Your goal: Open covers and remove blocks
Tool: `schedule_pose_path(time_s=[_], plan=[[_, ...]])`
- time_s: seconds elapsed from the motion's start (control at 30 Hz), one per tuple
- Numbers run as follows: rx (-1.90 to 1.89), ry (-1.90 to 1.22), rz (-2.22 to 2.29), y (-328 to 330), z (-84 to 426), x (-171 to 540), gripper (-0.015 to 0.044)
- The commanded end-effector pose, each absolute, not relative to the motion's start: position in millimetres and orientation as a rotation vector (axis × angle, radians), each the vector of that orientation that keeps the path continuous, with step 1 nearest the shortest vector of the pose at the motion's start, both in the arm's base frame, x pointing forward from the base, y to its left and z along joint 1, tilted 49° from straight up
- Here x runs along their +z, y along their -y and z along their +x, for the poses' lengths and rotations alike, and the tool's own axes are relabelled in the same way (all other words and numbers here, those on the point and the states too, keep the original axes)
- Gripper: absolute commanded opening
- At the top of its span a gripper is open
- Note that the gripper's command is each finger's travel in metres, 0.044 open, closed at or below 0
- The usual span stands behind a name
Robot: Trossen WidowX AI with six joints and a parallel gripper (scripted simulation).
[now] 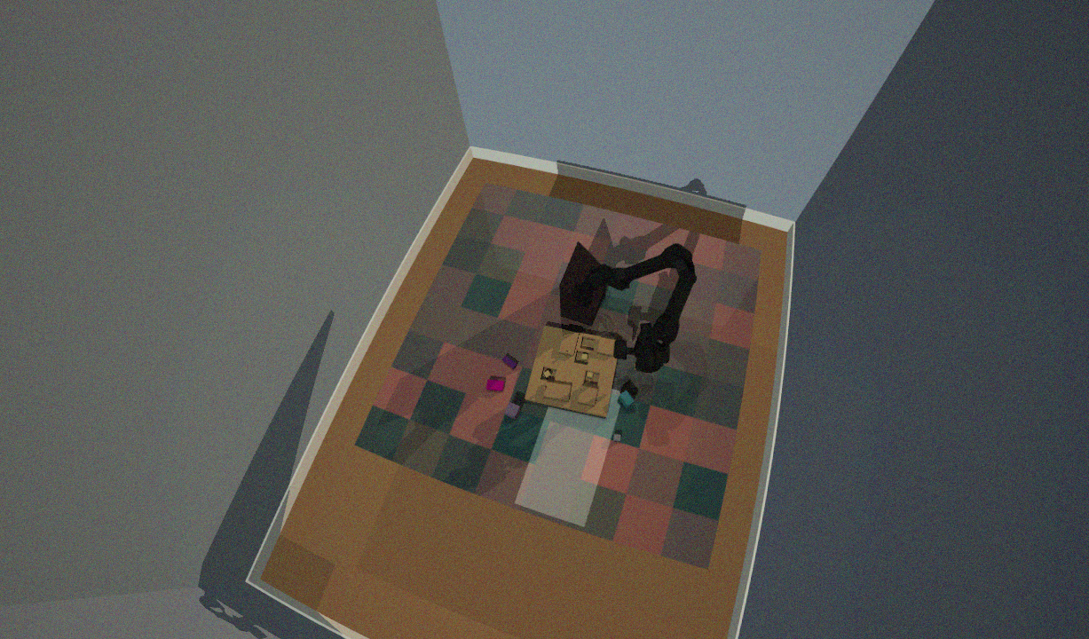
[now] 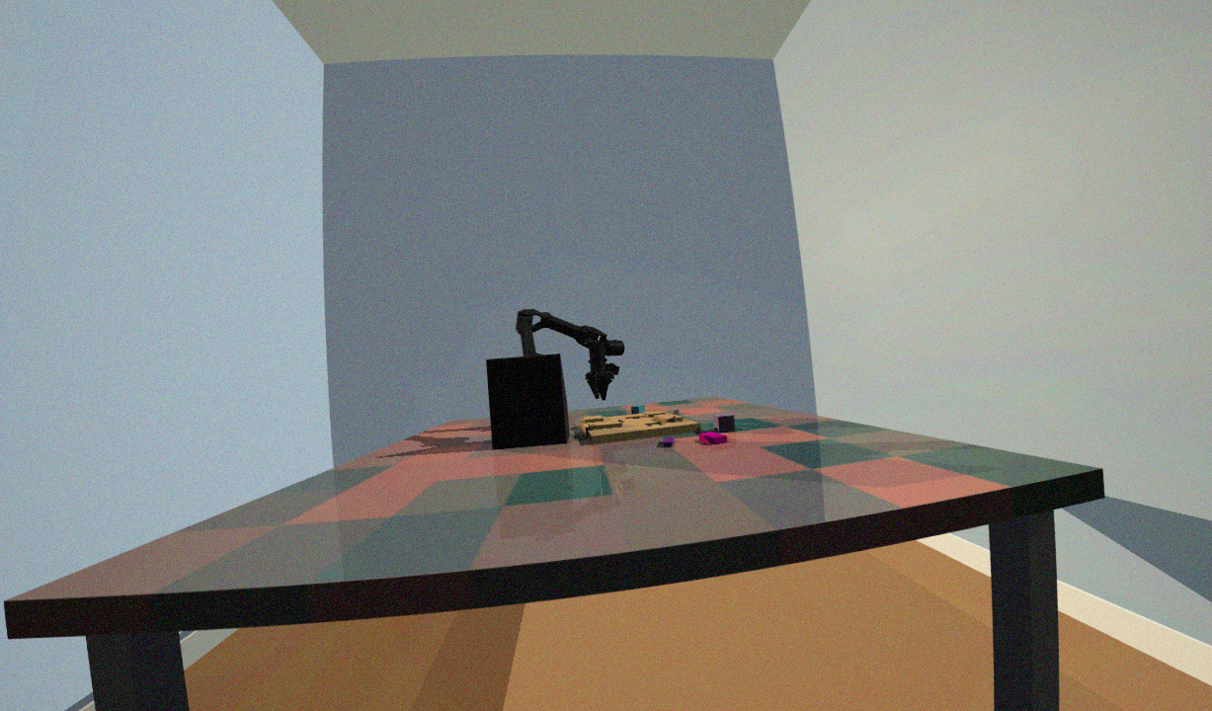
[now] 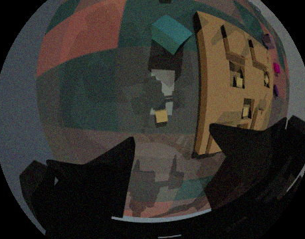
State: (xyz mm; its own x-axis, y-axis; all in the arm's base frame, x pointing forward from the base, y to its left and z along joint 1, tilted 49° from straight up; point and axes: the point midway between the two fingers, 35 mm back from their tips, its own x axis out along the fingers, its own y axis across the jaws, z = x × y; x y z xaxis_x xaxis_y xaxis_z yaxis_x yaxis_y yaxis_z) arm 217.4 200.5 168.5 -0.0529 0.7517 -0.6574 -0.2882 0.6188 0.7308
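Note:
The tan puzzle board (image 1: 564, 363) (image 2: 645, 432) (image 3: 212, 87) lies on the table. A small yellow block (image 3: 161, 116) lies on the table beside the board, apart from it. My gripper (image 3: 173, 134) (image 2: 599, 396) is open and empty, above the table beside the board. Small pale yellow blocks show in three wells: one block (image 3: 239, 82), another block (image 3: 266, 80) and a third block (image 3: 246, 110). One large cover (image 3: 236, 43) and another cover (image 3: 258, 54) lie clear of those wells. My finger hides part of the board in the wrist view, including most of a fourth well (image 1: 589, 343).
A teal block (image 1: 627, 399) (image 3: 171, 31) lies near the board on my side. Magenta (image 1: 495, 384), purple (image 1: 510, 361) and lilac (image 1: 513, 410) blocks lie beyond the opposite side. A small grey block (image 1: 617, 436) lies farther out. The black base box (image 2: 527, 402) stands beside the board.

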Motion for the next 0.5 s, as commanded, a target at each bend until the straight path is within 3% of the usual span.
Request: schedule_pose_path(time_s=[0.0, 0.47], plan=[[0.927, -1.342, 0.384, -195, 221, 168, 0.0361], [1.248, -1.029, -0.093, -150, 253, 110, 0.0]])
